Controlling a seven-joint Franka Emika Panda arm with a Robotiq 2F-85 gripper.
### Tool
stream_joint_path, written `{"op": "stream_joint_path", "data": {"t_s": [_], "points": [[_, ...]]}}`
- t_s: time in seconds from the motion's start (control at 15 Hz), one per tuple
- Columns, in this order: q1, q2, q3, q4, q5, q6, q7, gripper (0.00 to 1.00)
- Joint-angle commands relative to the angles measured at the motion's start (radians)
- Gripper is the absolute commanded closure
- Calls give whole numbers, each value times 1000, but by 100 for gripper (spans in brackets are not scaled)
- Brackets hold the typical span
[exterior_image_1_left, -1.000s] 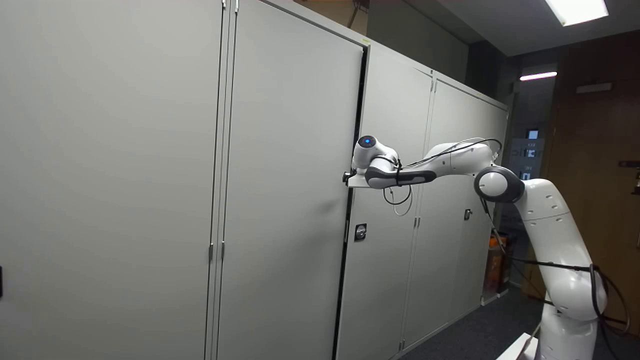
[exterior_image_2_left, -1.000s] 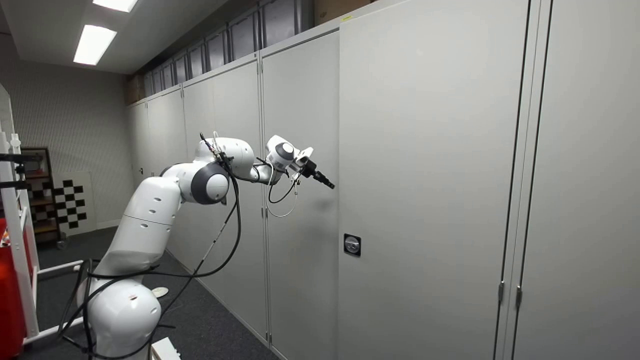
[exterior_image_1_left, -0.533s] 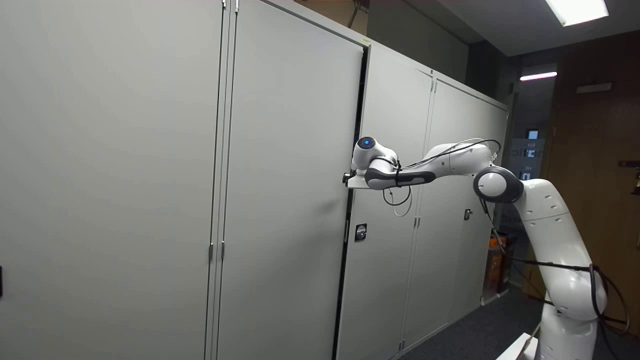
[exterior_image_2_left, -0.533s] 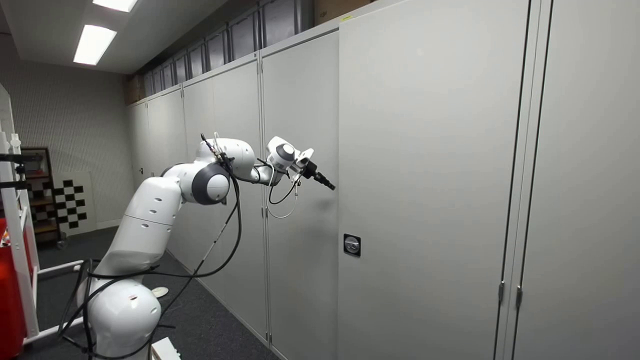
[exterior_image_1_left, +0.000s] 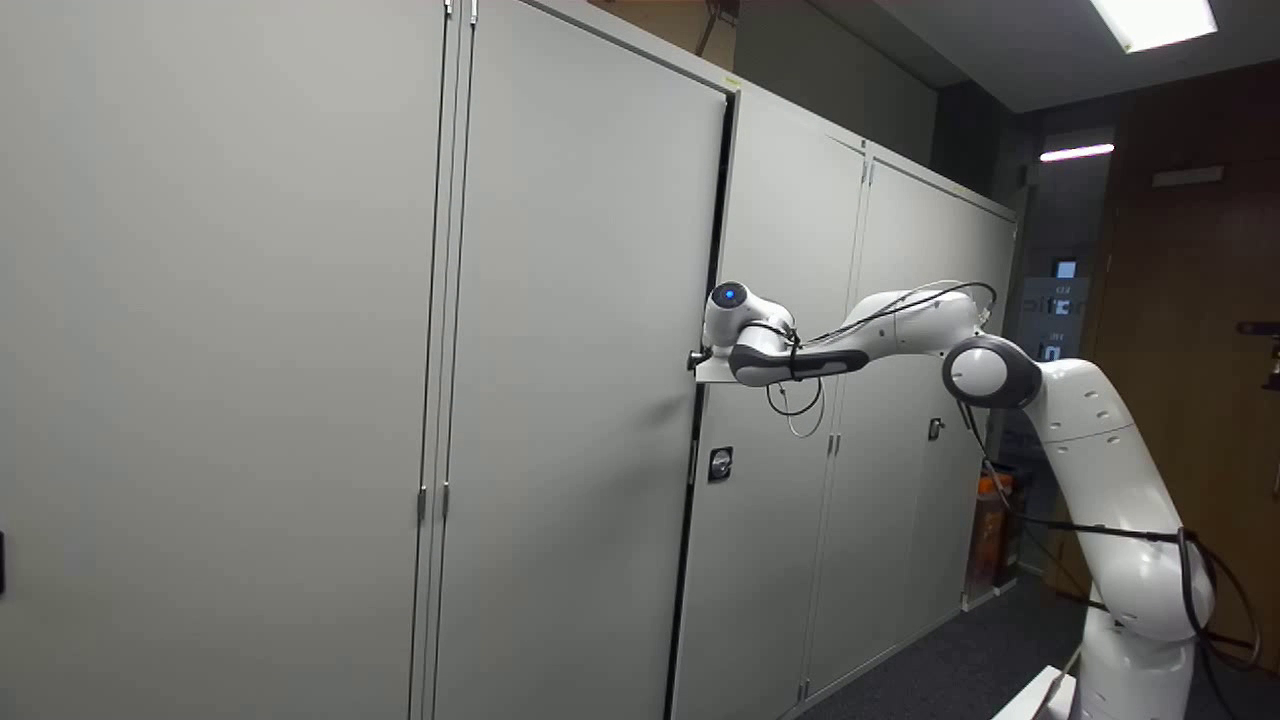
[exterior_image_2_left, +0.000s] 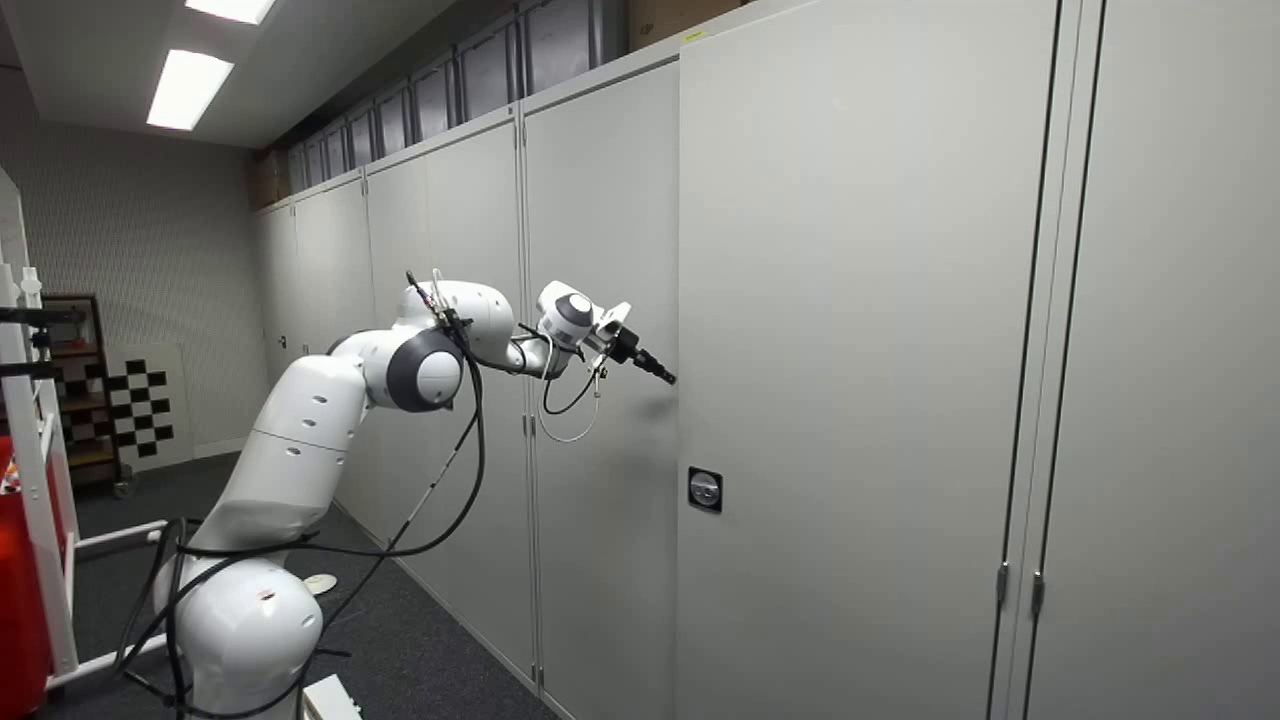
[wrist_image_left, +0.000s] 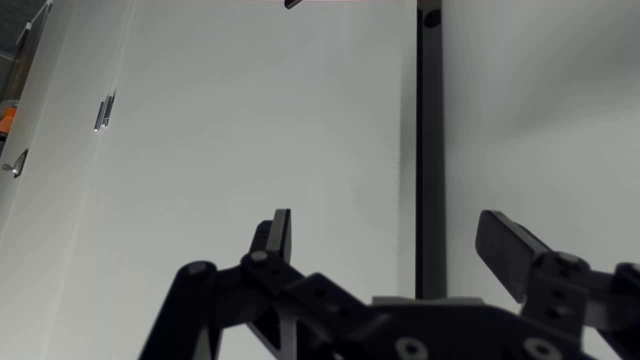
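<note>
black gripper (wrist_image_left: 384, 220) low in the wrist view, fingers (wrist_image_left: 502, 250) wide apart, grey cabinet door (wrist_image_left: 250, 150) ajar at centre-left, dark vertical gap (wrist_image_left: 433, 150) right of centre, any contact hard to tell

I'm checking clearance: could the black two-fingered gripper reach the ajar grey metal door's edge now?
Probably yes: the gripper is open, the edge shows between its fingers, and nothing visible intervenes.
</note>
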Motion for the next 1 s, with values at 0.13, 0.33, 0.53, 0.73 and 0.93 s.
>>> {"op": "stream_joint_path", "data": {"t_s": [0.13, 0.33, 0.53, 0.73, 0.93], "points": [[28, 18, -26, 21, -92, -26, 32, 0], [35, 32, -37, 28, -136, -23, 76, 0], [35, 42, -45, 34, -160, -25, 109, 0], [30, 47, -56, 34, -163, -28, 132, 0], [30, 53, -71, 39, -161, -32, 144, 0]]}}
